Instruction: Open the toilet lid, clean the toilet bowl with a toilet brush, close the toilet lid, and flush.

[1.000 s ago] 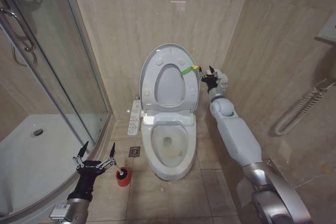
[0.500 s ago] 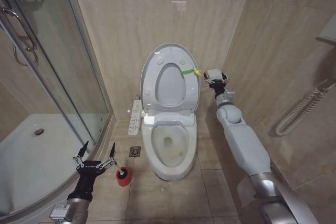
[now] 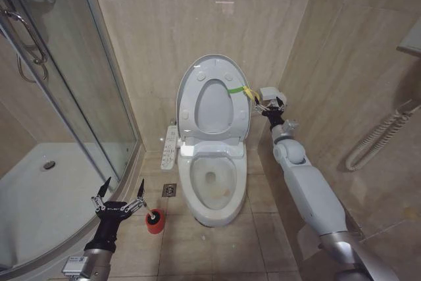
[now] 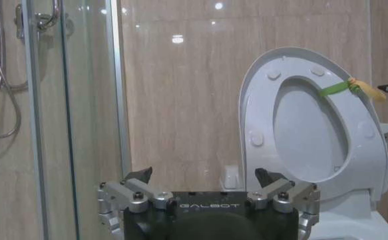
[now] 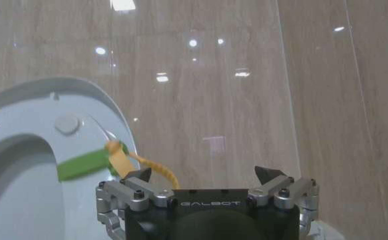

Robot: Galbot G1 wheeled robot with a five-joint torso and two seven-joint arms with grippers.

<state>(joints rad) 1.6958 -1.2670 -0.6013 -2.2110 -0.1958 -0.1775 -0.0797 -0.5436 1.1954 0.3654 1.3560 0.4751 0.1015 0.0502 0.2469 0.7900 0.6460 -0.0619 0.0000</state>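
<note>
Toilet lid (image 3: 212, 100) upright at centre frame, glossy, stiff, likely slippery; best gripped by yellow-green band (image 3: 235, 89). Right gripper (image 3: 270, 104) beside it, spread wide, empty.

Beige tiled walls (image 3: 164, 24), glass shower door (image 3: 59, 90)

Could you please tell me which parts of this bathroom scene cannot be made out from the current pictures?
- Thin white toilet brush in its small red holder: head view, too small to show the bristles.
- White ceramic toilet bowl: left wrist view, cut off by the edge and the left end effector.
- Glossy white oval toilet lid: right wrist view, cut off by the edge.
</note>
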